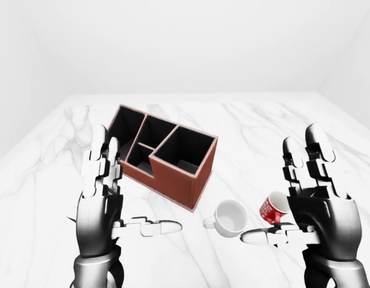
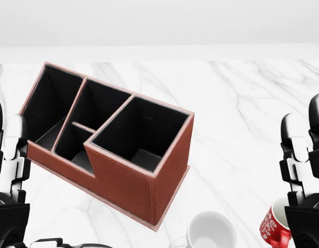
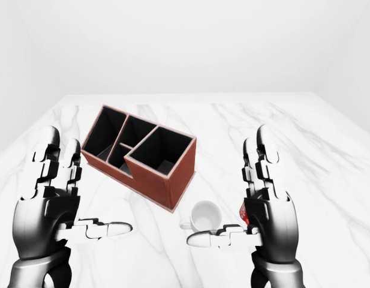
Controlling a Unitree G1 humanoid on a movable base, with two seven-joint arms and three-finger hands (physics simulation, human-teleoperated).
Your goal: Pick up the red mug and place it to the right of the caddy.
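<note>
Hovering nearest the cameras, both hands are raised with fingers spread and thumbs turned inward, holding nothing. Right hand [image 1: 316, 204] stands just beside the red mug [image 1: 273, 208], which lies tipped on the marble surface [image 1: 262, 132], mouth up and toward the hand; likely staging for a grasp, palm toward the mug. Left hand [image 1: 104, 198] hangs on the far side of the white mug [image 1: 228, 217] from the red one, well apart, probably parked clear. White mug sits between red mug and caddy [image 1: 164, 153], near the caddy's right corner, so the drop spot looks crowded. Caddy lies beyond the white mug, compartments empty.
</note>
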